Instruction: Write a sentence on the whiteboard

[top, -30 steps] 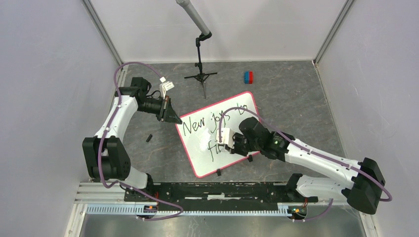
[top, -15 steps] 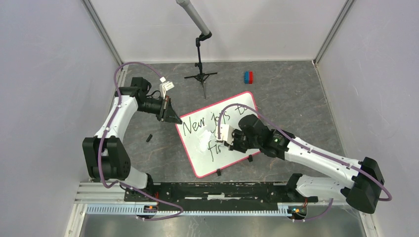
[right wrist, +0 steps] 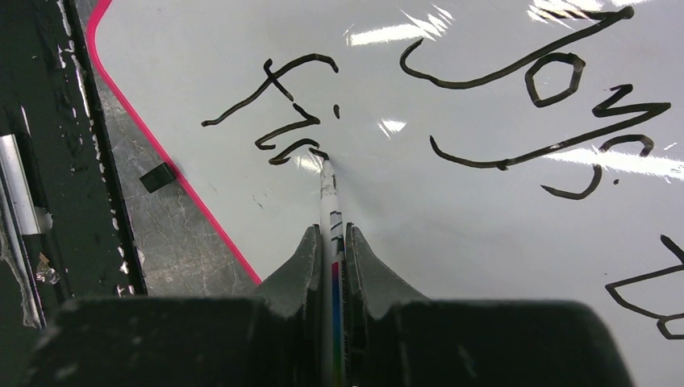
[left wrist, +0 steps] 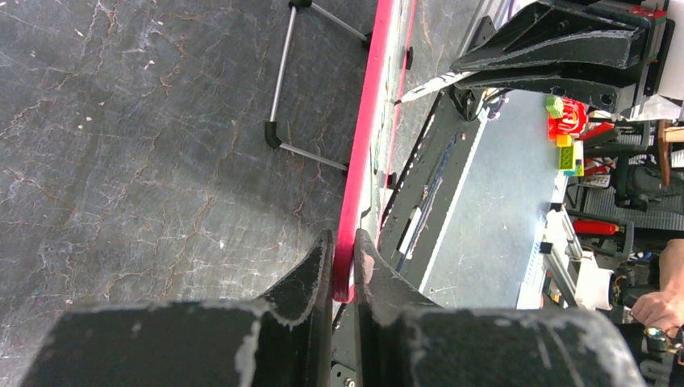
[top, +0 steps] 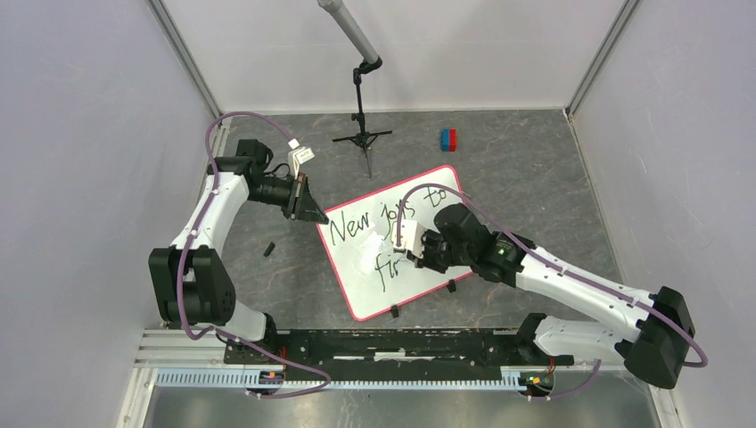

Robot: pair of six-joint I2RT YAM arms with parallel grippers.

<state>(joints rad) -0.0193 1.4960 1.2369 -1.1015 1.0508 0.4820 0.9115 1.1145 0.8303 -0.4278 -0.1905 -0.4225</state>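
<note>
The gripper [left wrist: 343, 243] at six o'clock pinches the pink rim of the whiteboard [left wrist: 367, 121], which runs edge-on toward twelve o'clock, with tripod legs [left wrist: 282, 81] on the grey table [left wrist: 121, 121] at eleven o'clock and coloured blocks [left wrist: 565, 129] at two o'clock.

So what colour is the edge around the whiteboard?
Pink-red. The whiteboard edge shows best in the left wrist view.

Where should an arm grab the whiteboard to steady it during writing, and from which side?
By the thin pink rim at its left corner, coming edge-on from the left, one finger on each face. The whiteboard is wide and flat, so only its edge fits between fingers, and that corner is clear of the marker. The left gripper is shut there.
</note>
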